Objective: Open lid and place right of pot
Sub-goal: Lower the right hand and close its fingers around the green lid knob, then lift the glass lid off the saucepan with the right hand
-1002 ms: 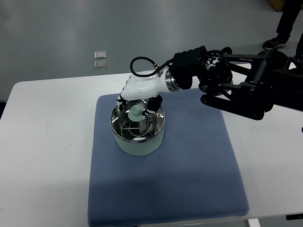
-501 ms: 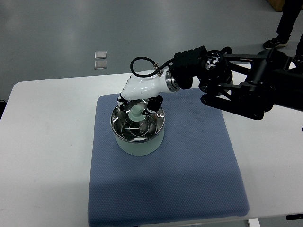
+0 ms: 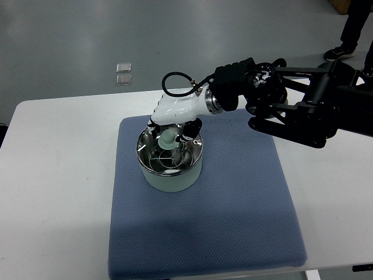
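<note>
A pale green pot with a shiny metal rim stands on the blue mat, left of its middle. A glass lid lies on the pot. Its pale knob sticks up in the centre. My right hand, white with a black arm behind it, comes in from the right and reaches down over the pot. Its fingers are open on either side of the knob. The left arm does not show.
The mat lies on a white table; the mat to the right of the pot is bare. A person's legs and shoe show at the top right on the floor. Two small clear packets lie on the floor beyond the table.
My right hand has shifted very slightly to the right with its fingers open around the knob. The lid still looks seated on the pot.
</note>
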`<action>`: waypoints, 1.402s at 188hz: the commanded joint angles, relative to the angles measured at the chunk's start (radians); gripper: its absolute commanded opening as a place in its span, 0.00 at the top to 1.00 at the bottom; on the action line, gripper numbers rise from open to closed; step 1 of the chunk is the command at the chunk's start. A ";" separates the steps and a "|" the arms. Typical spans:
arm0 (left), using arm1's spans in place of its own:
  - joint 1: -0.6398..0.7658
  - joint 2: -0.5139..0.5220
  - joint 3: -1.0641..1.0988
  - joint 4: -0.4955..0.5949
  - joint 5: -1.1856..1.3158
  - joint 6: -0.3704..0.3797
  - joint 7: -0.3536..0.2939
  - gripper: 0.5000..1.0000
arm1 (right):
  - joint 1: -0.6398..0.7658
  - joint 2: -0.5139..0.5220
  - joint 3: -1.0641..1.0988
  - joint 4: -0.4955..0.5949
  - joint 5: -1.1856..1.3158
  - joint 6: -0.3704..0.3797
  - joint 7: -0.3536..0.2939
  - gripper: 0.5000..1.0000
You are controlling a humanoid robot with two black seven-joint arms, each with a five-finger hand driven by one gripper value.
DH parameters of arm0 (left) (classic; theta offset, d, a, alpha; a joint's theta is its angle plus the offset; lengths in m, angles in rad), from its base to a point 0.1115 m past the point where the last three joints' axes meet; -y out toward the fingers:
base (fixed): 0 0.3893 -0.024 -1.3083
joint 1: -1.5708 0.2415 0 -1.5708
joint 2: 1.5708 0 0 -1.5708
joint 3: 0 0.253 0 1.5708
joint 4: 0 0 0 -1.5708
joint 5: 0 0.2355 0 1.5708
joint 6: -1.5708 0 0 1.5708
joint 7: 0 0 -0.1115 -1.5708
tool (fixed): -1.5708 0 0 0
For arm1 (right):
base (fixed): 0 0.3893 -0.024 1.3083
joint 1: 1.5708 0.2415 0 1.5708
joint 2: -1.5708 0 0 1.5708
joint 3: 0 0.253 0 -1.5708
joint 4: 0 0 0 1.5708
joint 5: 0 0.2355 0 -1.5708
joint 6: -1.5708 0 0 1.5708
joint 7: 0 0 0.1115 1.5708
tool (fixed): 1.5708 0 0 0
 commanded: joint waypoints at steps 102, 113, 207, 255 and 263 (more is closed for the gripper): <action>0.000 0.000 0.000 0.000 0.000 0.000 -0.001 0.00 | -0.003 0.000 -0.001 0.000 -0.014 0.002 0.000 0.71; 0.000 0.000 0.000 0.000 0.000 0.000 -0.001 0.00 | -0.003 0.000 -0.001 0.000 -0.014 0.002 0.002 0.72; 0.001 0.000 0.000 0.000 0.000 0.000 -0.001 0.00 | -0.001 0.000 -0.001 0.000 -0.014 0.006 0.002 0.95; 0.000 0.000 0.000 0.000 0.000 0.000 0.001 0.00 | -0.001 -0.003 0.000 0.005 -0.011 0.003 0.006 1.00; 0.000 0.000 0.000 0.000 0.000 0.000 0.001 0.00 | -0.001 -0.006 0.000 0.009 -0.011 0.003 0.008 1.00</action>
